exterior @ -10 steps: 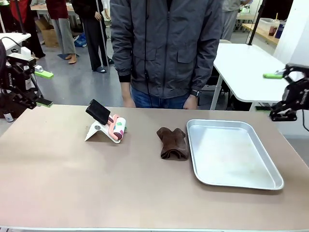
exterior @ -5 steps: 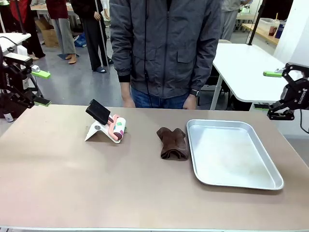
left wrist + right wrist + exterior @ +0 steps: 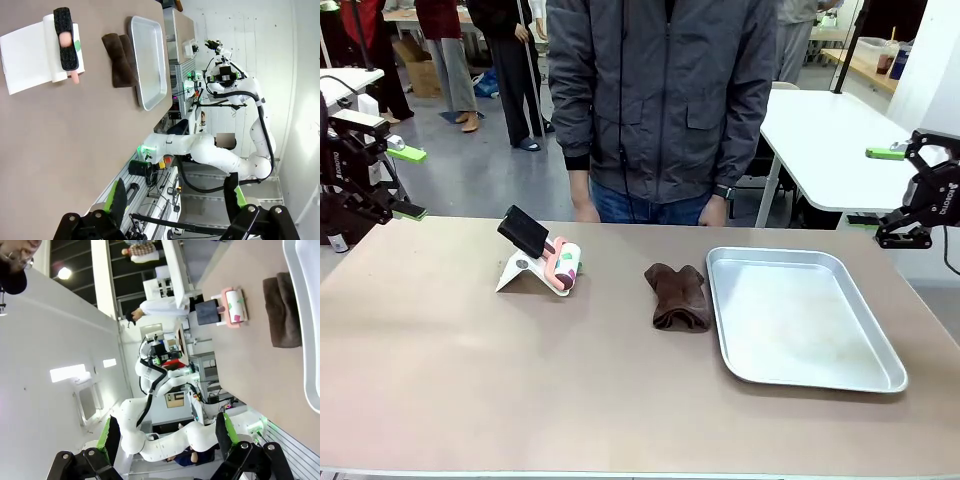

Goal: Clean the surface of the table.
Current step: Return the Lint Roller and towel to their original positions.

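You are viewing the left gripper (image 3: 408, 183) hovering with jaws wide, gripping nothing, off the table's (image 3: 470, 370) left edge. A lint roller (image 3: 563, 264), brown cloth (image 3: 678, 295) and metal tray (image 3: 800, 318) are lying on it. The right gripper (image 3: 876, 187) is hanging wide apart, empty, beyond the right edge.

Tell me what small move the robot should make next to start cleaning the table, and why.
Probably lower the right claw toward the brown cloth: both claws hang open and empty off the table, and the cloth lies untouched beside the tray.
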`<action>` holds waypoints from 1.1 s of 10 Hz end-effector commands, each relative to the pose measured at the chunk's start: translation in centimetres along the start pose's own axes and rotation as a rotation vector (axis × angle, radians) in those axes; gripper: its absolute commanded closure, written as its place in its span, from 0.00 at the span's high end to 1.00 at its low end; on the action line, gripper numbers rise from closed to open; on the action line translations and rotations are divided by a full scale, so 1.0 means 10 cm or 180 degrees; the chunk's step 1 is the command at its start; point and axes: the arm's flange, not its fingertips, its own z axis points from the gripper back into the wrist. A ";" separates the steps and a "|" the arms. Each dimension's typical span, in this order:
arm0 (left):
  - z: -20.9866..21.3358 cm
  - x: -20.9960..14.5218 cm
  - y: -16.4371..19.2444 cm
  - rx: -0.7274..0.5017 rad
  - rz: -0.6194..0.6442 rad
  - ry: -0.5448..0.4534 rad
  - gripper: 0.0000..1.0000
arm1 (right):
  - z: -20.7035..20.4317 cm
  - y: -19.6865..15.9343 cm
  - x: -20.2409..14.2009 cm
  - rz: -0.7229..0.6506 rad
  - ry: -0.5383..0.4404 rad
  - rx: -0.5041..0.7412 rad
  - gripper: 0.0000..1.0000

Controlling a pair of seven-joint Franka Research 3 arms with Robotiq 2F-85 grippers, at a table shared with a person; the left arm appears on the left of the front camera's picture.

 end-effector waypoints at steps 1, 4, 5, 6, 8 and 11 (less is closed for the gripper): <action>-0.01 0.00 -0.02 -0.0005 0.0015 0.0003 1.00 | 0.03 0.02 -0.02 0.0028 0.0047 -0.0015 1.00; -0.01 0.00 -0.02 -0.0005 0.0015 0.0003 1.00 | 0.03 0.02 -0.02 0.0028 0.0047 -0.0015 1.00; -0.01 0.00 -0.02 -0.0005 0.0015 0.0003 1.00 | 0.03 0.02 -0.02 0.0028 0.0047 -0.0015 1.00; -0.01 0.00 -0.02 -0.0005 0.0015 0.0003 1.00 | 0.03 0.02 -0.02 0.0028 0.0047 -0.0015 1.00; -0.01 0.00 -0.02 -0.0005 0.0015 0.0003 1.00 | 0.03 0.02 -0.02 0.0028 0.0047 -0.0015 1.00; -0.01 0.00 -0.02 -0.0005 0.0015 0.0003 1.00 | 0.03 0.02 -0.02 0.0028 0.0047 -0.0015 1.00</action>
